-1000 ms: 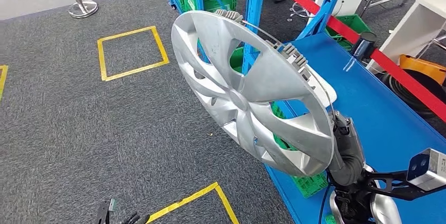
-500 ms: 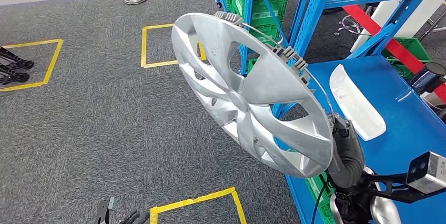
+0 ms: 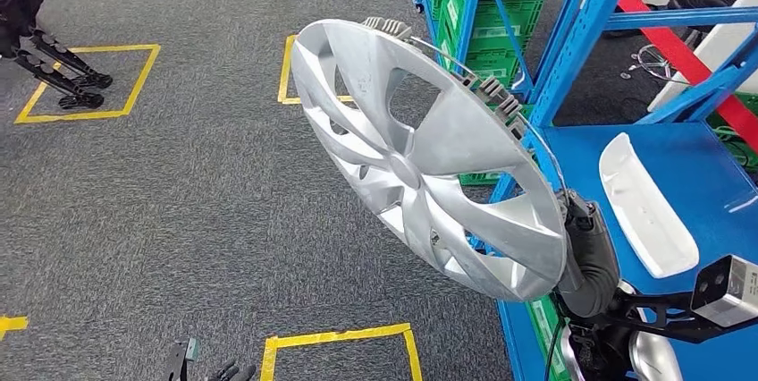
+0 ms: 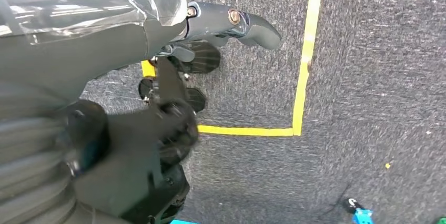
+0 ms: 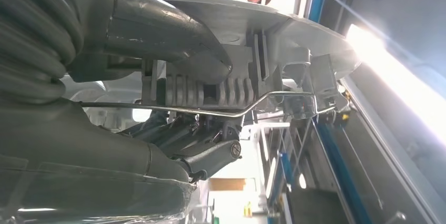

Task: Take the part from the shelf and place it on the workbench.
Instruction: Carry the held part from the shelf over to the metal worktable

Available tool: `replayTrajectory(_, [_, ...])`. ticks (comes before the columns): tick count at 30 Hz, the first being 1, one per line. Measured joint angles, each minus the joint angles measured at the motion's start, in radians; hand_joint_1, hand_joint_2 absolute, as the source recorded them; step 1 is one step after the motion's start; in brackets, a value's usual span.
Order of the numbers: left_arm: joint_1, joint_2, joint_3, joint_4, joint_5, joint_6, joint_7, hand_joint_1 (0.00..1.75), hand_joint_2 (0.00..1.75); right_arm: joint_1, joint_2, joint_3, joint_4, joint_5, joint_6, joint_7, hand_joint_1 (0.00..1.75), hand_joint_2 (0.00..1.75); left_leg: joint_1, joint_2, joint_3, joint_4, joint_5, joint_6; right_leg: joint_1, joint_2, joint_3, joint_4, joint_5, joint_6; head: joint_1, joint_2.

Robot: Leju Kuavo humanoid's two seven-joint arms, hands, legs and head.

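hubcap (image 3: 420,162) held up at its rim by right hand (image 3: 585,256), tilted over the floor beside blue surface (image 3: 706,193). looks light, stiff, smooth; best gripped at the ribbed edge. left hand (image 4: 173,66) hangs loose, holding nothing.

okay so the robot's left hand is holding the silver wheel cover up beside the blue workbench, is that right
Not quite. The right hand holds the silver wheel cover up beside the blue workbench, as the head view shows. The left hand hangs over the carpet holding nothing.
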State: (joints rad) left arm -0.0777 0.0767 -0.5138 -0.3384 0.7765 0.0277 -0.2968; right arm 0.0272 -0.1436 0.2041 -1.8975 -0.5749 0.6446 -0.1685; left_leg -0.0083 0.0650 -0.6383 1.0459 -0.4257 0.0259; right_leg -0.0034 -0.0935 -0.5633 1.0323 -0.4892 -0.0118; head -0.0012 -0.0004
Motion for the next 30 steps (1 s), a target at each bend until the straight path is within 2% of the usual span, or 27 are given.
replayTrajectory(1, [-0.001,0.001,0.000,0.000,0.000,0.000,0.000,0.00,1.75,0.000,0.000,0.000,0.000,0.000,0.001,0.000,1.75,1.75,-0.005,0.005,0.006,-0.014,0.000,0.005,0.001,-0.009,0.001,-0.001,-0.002,0.004,0.000,0.000])
replayTrajectory(3, [-0.002,0.004,0.000,0.000,0.000,0.002,0.000,0.00,1.75,-0.002,0.002,0.001,0.000,0.000,0.001,0.000,1.75,1.75,-0.007,-0.017,0.010,-0.025,0.005,0.013,0.001,-0.028,0.006,-0.008,-0.005,0.012,0.000,0.000])
replayTrajectory(4, [0.000,0.005,0.000,0.000,0.000,0.002,0.000,0.00,1.75,-0.003,0.002,0.001,-0.001,0.000,0.002,0.001,1.75,1.75,-0.005,-0.030,0.019,-0.038,0.011,0.017,0.000,-0.023,0.009,-0.007,-0.009,0.016,0.000,0.000])
replayTrajectory(6, [-0.002,0.005,0.000,0.000,0.001,0.002,-0.001,0.00,1.75,-0.006,0.002,0.001,-0.002,0.000,0.002,0.002,1.75,1.75,0.002,-0.054,0.040,-0.065,0.023,0.024,-0.002,0.025,-0.010,0.044,-0.034,0.015,0.002,0.000])
replayTrajectory(7, [-0.004,0.003,0.000,0.000,0.001,0.003,-0.002,0.00,1.75,-0.006,0.001,0.001,-0.002,0.001,0.002,0.003,1.75,1.75,0.005,-0.066,0.044,-0.070,0.026,0.026,-0.004,0.057,-0.038,0.102,-0.057,0.012,0.003,0.000])
replayTrajectory(8, [-0.006,0.002,0.001,0.000,0.001,0.003,-0.002,0.00,1.75,-0.005,0.001,0.001,-0.002,0.000,0.002,0.004,1.75,1.75,0.006,-0.079,0.044,-0.071,0.026,0.028,-0.006,0.077,-0.076,0.171,-0.081,0.009,0.003,0.000])
replayTrajectory(9, [-0.006,0.002,0.001,0.000,0.001,0.004,-0.002,0.00,1.75,-0.004,0.001,0.001,-0.002,0.000,0.002,0.005,1.75,1.75,0.006,-0.093,0.044,-0.071,0.025,0.028,-0.008,0.086,-0.111,0.232,-0.098,0.011,0.004,0.000])
replayTrajectory(10, [-0.005,0.002,0.001,0.000,0.001,0.004,-0.002,0.00,1.75,-0.003,0.001,0.001,-0.002,0.000,0.002,0.007,1.75,1.75,0.007,-0.108,0.044,-0.070,0.025,0.027,-0.011,0.089,-0.134,0.263,-0.102,0.016,0.004,0.000])
replayTrajectory(11, [-0.004,0.001,0.001,0.000,0.001,0.005,-0.002,0.00,1.75,-0.003,0.001,0.001,-0.002,0.000,0.002,0.008,1.75,1.75,0.008,-0.123,0.044,-0.069,0.023,0.025,-0.014,0.090,-0.136,0.254,-0.088,0.026,0.004,0.000])
replayTrajectory(13, [-0.003,0.001,0.001,0.000,0.001,0.005,-0.002,0.00,1.75,-0.003,0.000,0.001,-0.002,0.000,0.002,0.012,1.75,1.75,0.011,-0.152,0.044,-0.060,0.017,0.016,-0.023,0.106,-0.088,0.135,-0.025,0.052,0.004,0.000])
replayTrajectory(14, [-0.003,0.001,0.001,0.000,0.001,0.005,-0.002,0.00,1.75,-0.003,0.000,0.000,-0.002,0.000,0.003,0.013,1.75,1.75,0.012,-0.165,0.040,-0.051,0.013,0.009,-0.027,0.124,-0.060,0.071,0.003,0.059,0.004,0.000])
replayTrajectory(15, [-0.002,0.002,0.001,0.000,0.001,0.006,-0.002,0.00,1.75,-0.003,-0.001,0.001,-0.002,0.000,0.003,0.013,1.75,1.75,0.012,-0.175,0.034,-0.043,0.008,0.003,-0.029,0.137,-0.041,0.027,0.021,0.059,0.004,0.000])
replayTrajectory(16, [-0.001,0.002,0.001,0.000,0.001,0.006,-0.002,0.00,1.75,-0.003,-0.001,0.001,-0.003,0.000,0.004,0.013,1.75,1.75,0.012,-0.184,0.028,-0.036,0.006,-0.003,-0.029,0.147,-0.033,0.006,0.029,0.054,0.004,0.000])
replayTrajectory(18, [0.004,0.003,0.000,0.000,0.001,0.007,-0.002,0.00,1.75,-0.003,-0.001,0.002,-0.004,-0.001,0.005,0.013,1.75,1.75,0.015,-0.197,0.020,-0.031,0.004,-0.010,-0.026,0.137,-0.031,0.003,0.031,0.038,0.003,0.000])
replayTrajectory(19, [0.006,0.003,0.000,0.000,0.000,0.007,-0.002,0.00,1.75,-0.004,0.000,0.002,-0.004,-0.001,0.005,0.013,1.75,1.75,0.016,-0.188,0.019,-0.027,0.002,-0.013,-0.025,0.130,-0.028,0.001,0.031,0.032,0.003,0.000])
replayTrajectory(21, [0.008,0.003,0.000,0.000,0.000,0.007,-0.002,0.00,1.75,-0.005,0.000,0.002,-0.006,-0.001,0.005,0.014,1.75,1.75,0.015,-0.136,-0.002,0.020,-0.026,-0.021,-0.025,0.112,-0.021,-0.002,0.028,0.019,0.001,0.000])
replayTrajectory(22, [0.007,0.003,0.000,0.000,0.000,0.007,-0.002,0.00,1.75,-0.004,0.000,0.002,-0.006,-0.001,0.005,0.014,1.75,1.75,0.015,-0.103,-0.027,0.075,-0.053,-0.024,-0.022,0.101,-0.017,-0.003,0.026,0.013,0.000,0.000])
replayTrajectory(23, [0.007,0.003,0.000,0.000,0.000,0.007,-0.002,0.00,1.75,-0.004,0.001,0.002,-0.006,-0.001,0.005,0.014,1.75,1.75,0.016,-0.084,-0.063,0.143,-0.083,-0.027,-0.019,0.090,-0.015,-0.003,0.022,0.007,-0.001,0.000])
replayTrajectory(24, [0.007,0.002,0.000,0.000,0.000,0.007,-0.002,0.00,1.75,-0.004,0.001,0.002,-0.006,-0.001,0.005,0.014,1.75,1.75,0.018,-0.076,-0.098,0.210,-0.108,-0.028,-0.015,0.079,-0.013,-0.003,0.020,0.004,0.000,0.000])
replayTrajectory(25, [0.007,0.001,0.000,0.000,0.000,0.007,-0.002,0.00,1.75,-0.004,0.001,0.002,-0.006,-0.001,0.005,0.014,1.75,1.75,0.019,-0.073,-0.123,0.254,-0.118,-0.027,-0.012,0.067,-0.011,-0.003,0.017,0.001,-0.001,0.000])
replayTrajectory(26, [0.008,0.000,0.000,0.000,0.000,0.007,-0.002,0.00,1.75,-0.004,0.001,0.002,-0.006,-0.001,0.005,0.014,1.75,1.75,0.019,-0.072,-0.130,0.260,-0.110,-0.026,-0.009,0.056,-0.010,-0.003,0.015,-0.002,-0.001,0.000])
replayTrajectory(27, [0.008,0.001,0.000,0.000,0.000,0.008,-0.002,0.00,1.75,-0.004,0.001,0.002,-0.006,-0.001,0.005,0.014,1.75,1.75,0.018,-0.068,-0.115,0.225,-0.084,-0.021,-0.006,0.045,-0.007,-0.003,0.013,-0.003,-0.001,0.000])
replayTrajectory(28, [0.008,0.002,0.000,0.000,0.000,0.008,-0.002,0.00,1.75,-0.004,0.001,0.002,-0.007,-0.001,0.005,0.014,1.75,1.75,0.015,-0.056,-0.081,0.159,-0.048,-0.013,-0.004,0.035,-0.003,-0.003,0.010,-0.004,0.000,0.000])
replayTrajectory(30, [0.007,0.004,0.000,0.000,0.000,0.008,-0.002,0.00,1.75,-0.004,0.000,0.002,-0.007,-0.001,0.005,0.014,1.75,1.75,-0.001,-0.014,-0.014,0.030,-0.003,0.006,0.002,0.017,0.003,-0.003,0.003,-0.001,0.000,0.000])
